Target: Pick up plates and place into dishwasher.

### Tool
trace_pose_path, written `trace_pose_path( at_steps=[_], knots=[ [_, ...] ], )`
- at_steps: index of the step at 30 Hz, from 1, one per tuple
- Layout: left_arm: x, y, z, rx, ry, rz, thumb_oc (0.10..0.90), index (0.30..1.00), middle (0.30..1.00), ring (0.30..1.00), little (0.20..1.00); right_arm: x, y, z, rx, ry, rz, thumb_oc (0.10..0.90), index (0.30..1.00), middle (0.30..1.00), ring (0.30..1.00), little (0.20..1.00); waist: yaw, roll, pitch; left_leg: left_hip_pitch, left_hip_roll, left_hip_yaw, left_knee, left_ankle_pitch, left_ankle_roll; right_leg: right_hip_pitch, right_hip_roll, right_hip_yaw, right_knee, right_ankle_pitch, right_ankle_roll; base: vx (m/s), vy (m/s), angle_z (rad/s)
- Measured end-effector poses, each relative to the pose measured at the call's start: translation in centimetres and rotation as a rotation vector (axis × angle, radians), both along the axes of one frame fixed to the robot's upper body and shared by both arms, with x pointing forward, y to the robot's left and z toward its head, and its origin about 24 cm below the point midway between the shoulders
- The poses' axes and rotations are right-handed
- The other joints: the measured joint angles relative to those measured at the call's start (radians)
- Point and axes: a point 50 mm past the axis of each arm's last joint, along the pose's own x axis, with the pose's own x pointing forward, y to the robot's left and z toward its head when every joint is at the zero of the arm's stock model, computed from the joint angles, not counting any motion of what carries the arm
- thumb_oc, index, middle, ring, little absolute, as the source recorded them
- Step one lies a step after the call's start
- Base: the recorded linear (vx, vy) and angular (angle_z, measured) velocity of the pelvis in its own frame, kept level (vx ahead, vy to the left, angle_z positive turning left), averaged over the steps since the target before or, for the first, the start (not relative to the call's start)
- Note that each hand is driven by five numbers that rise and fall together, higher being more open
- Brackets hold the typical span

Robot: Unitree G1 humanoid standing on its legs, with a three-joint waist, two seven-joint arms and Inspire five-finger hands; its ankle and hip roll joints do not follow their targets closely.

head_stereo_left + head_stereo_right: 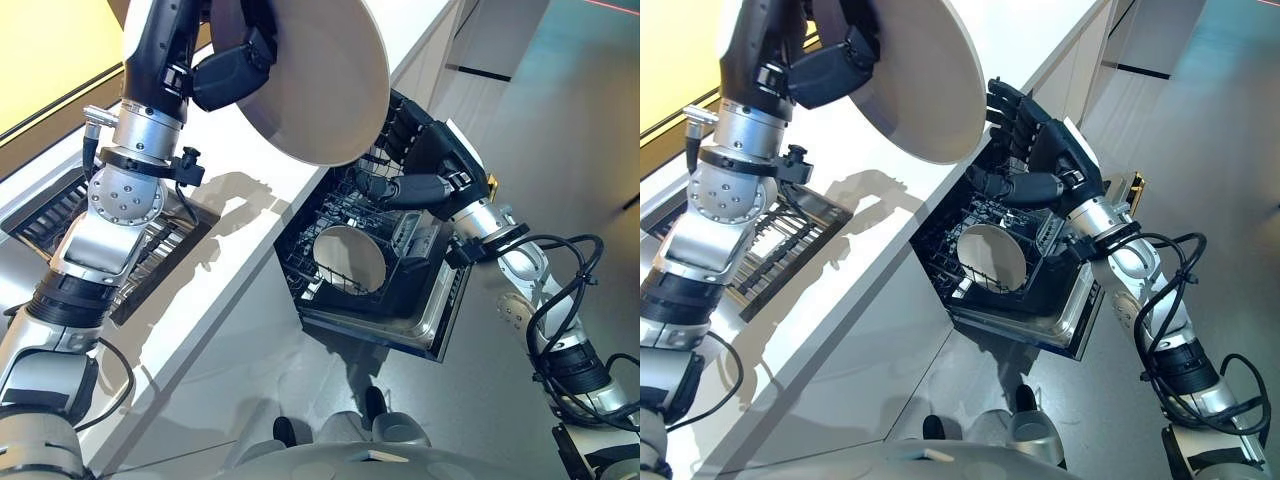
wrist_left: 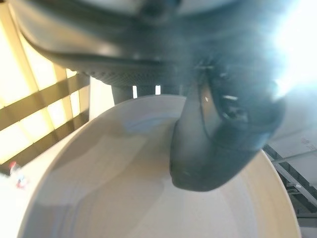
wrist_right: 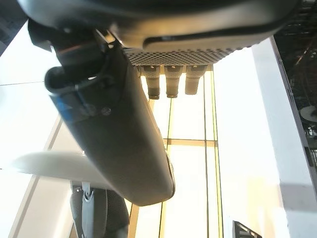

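My left hand (image 1: 235, 72) holds a large cream plate (image 1: 320, 80) tilted in the air above the white counter's edge, its thumb (image 2: 208, 144) pressed on the plate's face (image 2: 114, 198). A second cream plate (image 1: 350, 260) stands upright in the dark dishwasher rack (image 1: 300, 250) below. My right hand (image 1: 1040, 150) hovers over the rack's far side with straight fingers and holds nothing; its thumb (image 3: 119, 134) shows close in the right wrist view, with the held plate's rim (image 3: 49, 168) beyond it.
The white counter (image 1: 250, 190) runs along the left, with a metal drying rack (image 1: 150, 260) sunk in it. The open dishwasher door (image 1: 440, 320) juts out over the grey floor (image 1: 500, 420).
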Motion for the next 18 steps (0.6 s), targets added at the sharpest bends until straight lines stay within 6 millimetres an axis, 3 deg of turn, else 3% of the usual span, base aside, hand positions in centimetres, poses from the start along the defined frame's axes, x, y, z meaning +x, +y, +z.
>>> trace_pose_path(
  at_steps=[7,18],
  knots=[
    [-0.3,0.3,0.1,-0.001,-0.137,0.102,0.100,0.300,0.300,0.300,0.200,0.1,0.1,-0.5,0.000,0.053,0.021,0.800,0.900,0.900,0.900,0.900,-0.008,-0.001,-0.038,0.003,0.001,0.016,0.000,-0.010,-0.001,-0.004,0.003,0.018,0.000,0.001,0.001,0.02,0.007,-0.05],
    [0.3,1.1,-0.6,-0.042,-0.180,0.160,0.100,0.300,0.300,0.300,0.200,0.0,0.5,-0.7,0.035,0.062,0.059,0.800,0.900,0.900,0.900,0.900,-0.024,-0.003,-0.059,0.019,0.003,0.031,-0.003,-0.016,-0.002,-0.003,0.008,0.042,0.000,0.001,0.001,0.00,-0.003,-0.08]
  ],
)
